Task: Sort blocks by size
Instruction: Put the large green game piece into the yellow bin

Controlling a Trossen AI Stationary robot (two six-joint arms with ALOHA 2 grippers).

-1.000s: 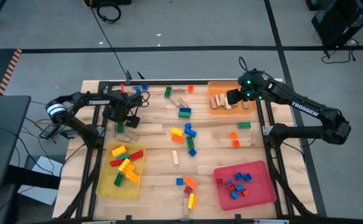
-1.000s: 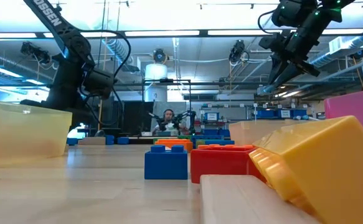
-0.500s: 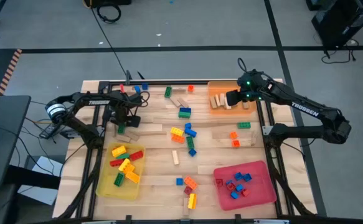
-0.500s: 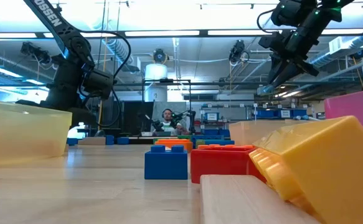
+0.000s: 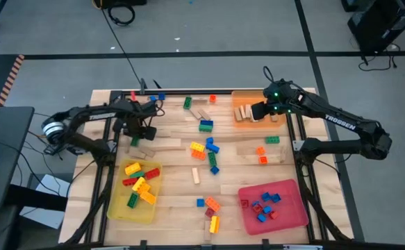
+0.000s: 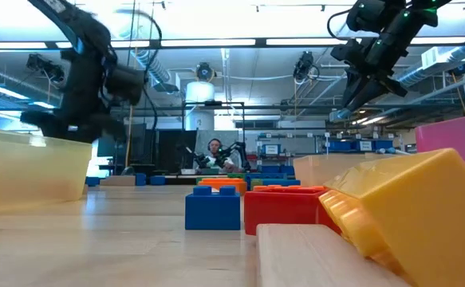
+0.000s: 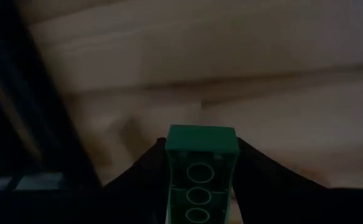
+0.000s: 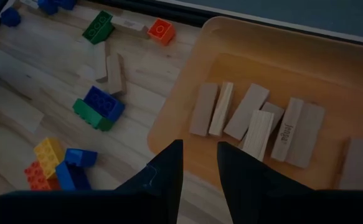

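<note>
While the left gripper (image 5: 138,132) sits low over the table's far-left part, just past the yellow tray (image 5: 115,207), we see in its wrist view both dark fingers (image 7: 261,168) pressed against the sides of a green brick (image 7: 200,168), which stands between them with its hollow underside toward the camera — so that hand has hold of one block. Over at the far-right corner the right gripper (image 5: 256,111) hangs above the near edge of the orange tray (image 5: 240,95); its two fingers (image 8: 169,168) stand only a narrow gap apart with nothing between them, and below them the tray carries a row of tan wooden pieces (image 8: 256,121) lying side by side, some touching. We find the rest of the blocks spread three ways. In the yellow tray lie yellow, red, green and orange bricks (image 5: 139,185); in the red tray (image 5: 296,215) at the near right lie small blue and red bricks (image 5: 265,205). Loose on the bare wooden table (image 5: 171,187) we count a green-and-blue stack (image 5: 206,126) near the far middle, a cluster of yellow, orange, blue and green bricks (image 5: 205,151) at the centre, two small orange bricks (image 5: 262,155) and a green one (image 5: 272,139) toward the right, and a few more — blue, orange, red, yellow (image 5: 210,212) — near the front edge. From table height a blue brick (image 6: 213,209) and a red one (image 6: 284,214) stand side by side, almost touching, with a large yellow brick (image 6: 411,209) tilted close to the camera, and a person (image 6: 214,153) sits in the room beyond.
</note>
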